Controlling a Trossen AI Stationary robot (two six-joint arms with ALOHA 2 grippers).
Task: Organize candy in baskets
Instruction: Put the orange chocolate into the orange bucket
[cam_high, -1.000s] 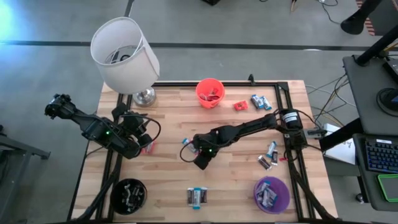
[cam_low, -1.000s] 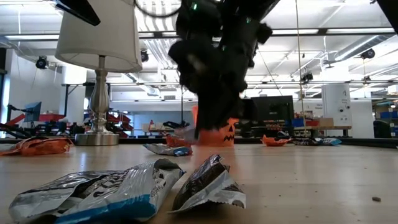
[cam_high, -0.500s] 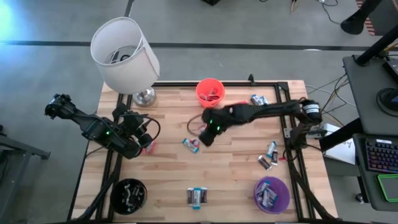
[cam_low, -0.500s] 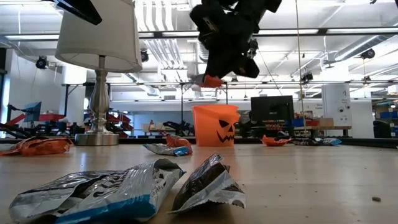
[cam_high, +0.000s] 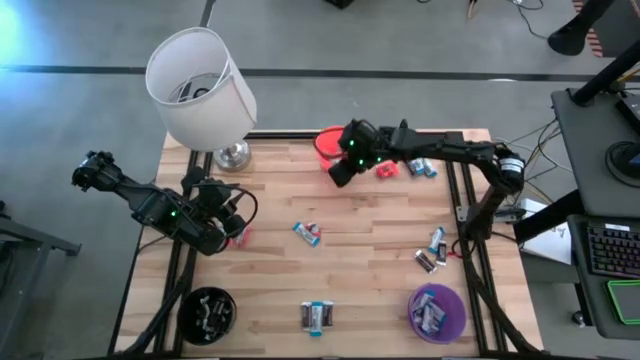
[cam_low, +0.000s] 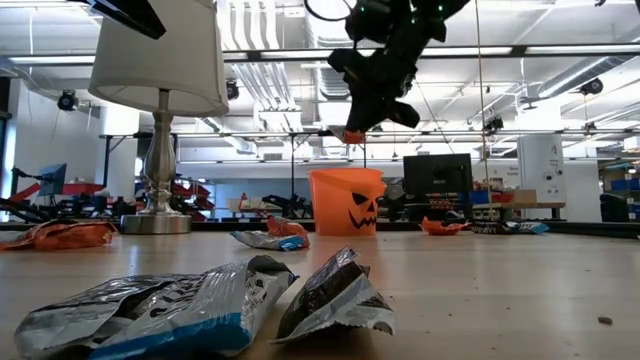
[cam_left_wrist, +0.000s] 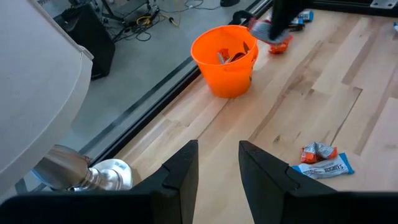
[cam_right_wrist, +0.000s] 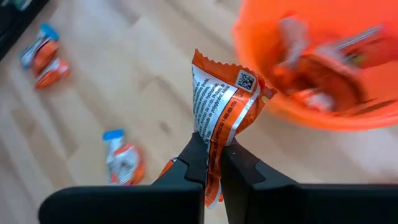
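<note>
My right gripper (cam_high: 337, 178) hangs above the table just on the near side of the orange-red basket (cam_high: 333, 141), shut on an orange-wrapped candy (cam_right_wrist: 221, 102). The basket stands at the far edge with several candies inside (cam_left_wrist: 225, 57). My left gripper (cam_left_wrist: 217, 168) waits open at the table's left, nothing between its fingers, beside a red candy (cam_high: 238, 238). The purple basket (cam_high: 437, 310) stands at the near right and the black basket (cam_high: 207, 312) at the near left. Loose candies lie at mid-table (cam_high: 307, 232) and the near edge (cam_high: 316, 316). My right gripper pinches one end of the orange wrapper (cam_right_wrist: 214, 135) between its two fingers (cam_right_wrist: 194, 155). The rest of the candy sticks out past the fingertips. The fingers slant down toward the table's near left. The candy (cam_low: 352, 133) is lifted clear, higher than the basket's rim (cam_low: 346, 174).
A table lamp with a white shade (cam_high: 200, 90) stands at the far left corner. More candies lie right of the orange-red basket (cam_high: 420, 163) and by the right edge (cam_high: 432, 250). Two crumpled wrappers (cam_low: 200, 305) lie close before the low camera.
My right gripper has risen from mid-table and swung toward the far edge, up to the orange-red basket, carrying the orange candy clear of the wood. The light-blue candy it was beside stays at mid-table.
</note>
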